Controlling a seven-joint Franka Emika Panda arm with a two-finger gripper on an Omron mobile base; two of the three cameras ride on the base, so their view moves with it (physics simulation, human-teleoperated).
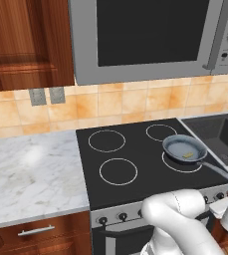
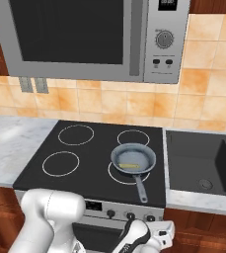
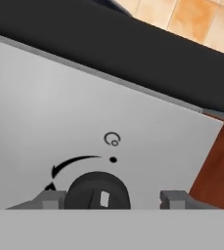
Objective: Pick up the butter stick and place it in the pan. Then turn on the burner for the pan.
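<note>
The butter stick (image 1: 187,156) (image 2: 130,165) lies flat inside the pan (image 1: 177,146) (image 2: 143,156). The pan sits on the burner (image 1: 177,169) (image 2: 112,175), the front right ring of the black cooktop, and its handle points toward the front right. My gripper (image 3: 113,199) (image 2: 160,233) is low in front of the stove's control panel and open. In the hand view a dark round knob (image 3: 98,191) sits between the fingertips (image 3: 52,199), close to the left one with a gap to the right one. A curved arrow and a small ring mark are printed above the knob.
Other small knobs (image 2: 111,213) line the stove's front panel. A dark sink (image 2: 203,163) lies to the right of the cooktop, and a marble counter (image 1: 31,169) to its left. A microwave (image 2: 85,39) hangs above. Wooden cabinet fronts flank the stove below.
</note>
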